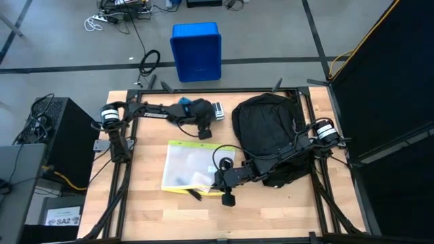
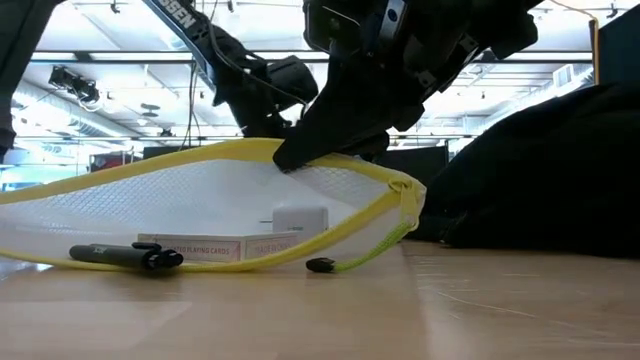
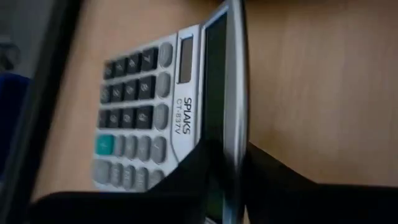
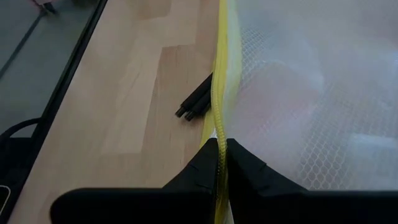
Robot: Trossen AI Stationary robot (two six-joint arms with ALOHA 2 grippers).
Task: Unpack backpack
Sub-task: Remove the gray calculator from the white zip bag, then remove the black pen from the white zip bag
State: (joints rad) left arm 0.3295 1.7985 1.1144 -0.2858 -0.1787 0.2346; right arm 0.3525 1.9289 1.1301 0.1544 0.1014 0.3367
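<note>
The black backpack (image 1: 268,132) lies on the table's right half, and no gripper touches it. Left of it lies a clear mesh pouch (image 1: 193,166) with a yellow zipper edge. My right gripper (image 1: 220,177) is shut on that edge. Through the mesh show a card box (image 2: 200,247), a dark pen (image 2: 125,257) and a white item (image 2: 300,220). At the far edge, left of the backpack, my left gripper (image 1: 207,116) is shut on a grey calculator (image 3: 146,112). My left gripper pinches the calculator's display end (image 3: 231,146) between its two fingers, its silver rim running between them. The keypad points away from the fingers. Whether the calculator rests on the table I cannot tell. My right gripper pinches the pouch's yellow zipper edge (image 4: 221,134) between its two fingers, near the pouch's near right corner. It comes slanting down from the table's right side. That edge (image 2: 300,160) is raised, while the pouch's bottom lies on the table.
Thin black sticks (image 4: 196,102) lie on the wood beside the pouch's near edge. A yellow pull cord with a black tip (image 2: 330,264) trails from the pouch's corner. A blue bin (image 1: 196,51) stands on the floor beyond the table's far edge. A black frame rail (image 1: 203,90) borders the table.
</note>
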